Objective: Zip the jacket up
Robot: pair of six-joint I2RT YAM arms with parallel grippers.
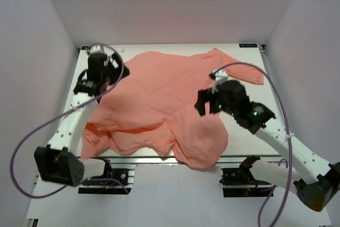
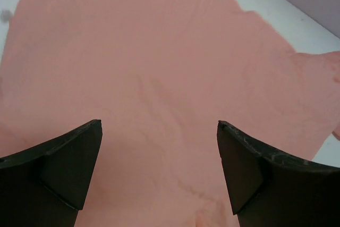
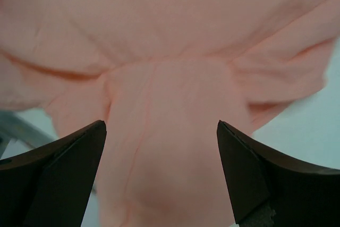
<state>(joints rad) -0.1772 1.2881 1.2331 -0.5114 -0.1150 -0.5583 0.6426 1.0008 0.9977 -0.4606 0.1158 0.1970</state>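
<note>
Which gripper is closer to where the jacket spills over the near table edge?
The right gripper, over the jacket's right side; the left gripper sits at its far-left edge, much farther from that overhang.

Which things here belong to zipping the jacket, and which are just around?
For the job: jacket, left gripper, right gripper, both open above it.
Just around: table, purple cables.

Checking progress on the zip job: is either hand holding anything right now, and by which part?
Nothing is held. The left hand and right hand are both open over the jacket, gripping no fabric.
</note>
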